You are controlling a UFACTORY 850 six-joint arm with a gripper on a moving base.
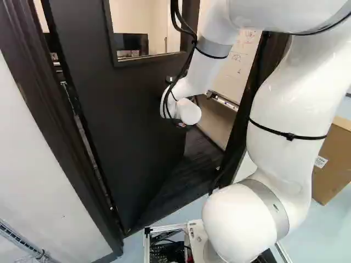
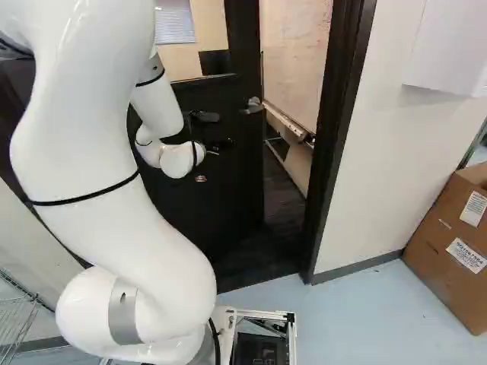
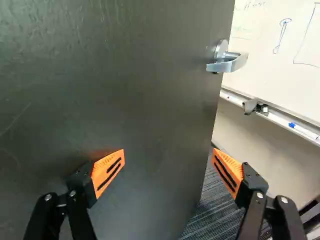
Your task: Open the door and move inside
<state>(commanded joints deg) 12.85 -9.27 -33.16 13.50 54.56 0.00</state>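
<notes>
Arm (image 1: 285,104) arches toward the open door (image 3: 150,100), fingers (image 3: 108,170) spread wide.

Door (image 2: 236,190) top cut off, its left part hidden by near white arm (image 2: 91,137) in right base view; far whiteboard (image 3: 265,70) and cardboard box (image 2: 437,262) at right also cut off.

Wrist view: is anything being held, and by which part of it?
Nothing is held: the gripper is open, its fingers wide apart, and the lever handle on the door lies outside them.

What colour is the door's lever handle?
The lever handle is silver; best seen in the wrist view.
</notes>
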